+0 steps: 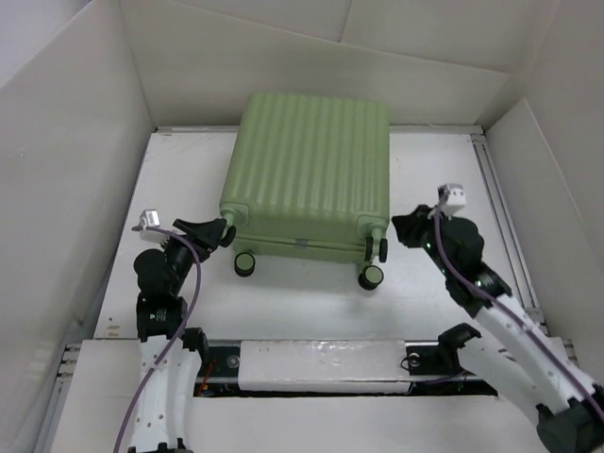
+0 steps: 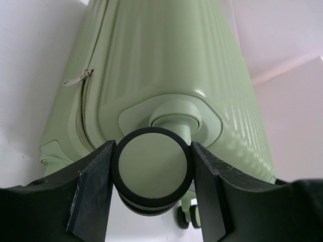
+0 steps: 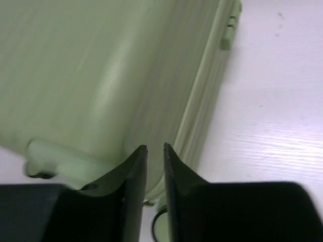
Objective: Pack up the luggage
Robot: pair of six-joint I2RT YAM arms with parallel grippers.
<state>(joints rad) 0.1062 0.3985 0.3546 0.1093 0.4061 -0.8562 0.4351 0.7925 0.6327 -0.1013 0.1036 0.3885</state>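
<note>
Luggage [image 1: 311, 170]: ribbed pale green; left end effector [image 2: 154, 151] clamps wheel [image 2: 151, 174], right end effector [image 3: 155, 148] narrow, seemingly empty.

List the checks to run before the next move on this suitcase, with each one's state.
1. Suitcase lid closed, lying flat on the table: ok.
2. Zip shut on the visible side: ok.
3. Left tool clamped on a wheel: ok.
4. Right tool empty, fingers narrowly apart: ok.
5. Right tool clear of suitcase: cannot tell.
6. Contents packed: cannot tell.
</note>
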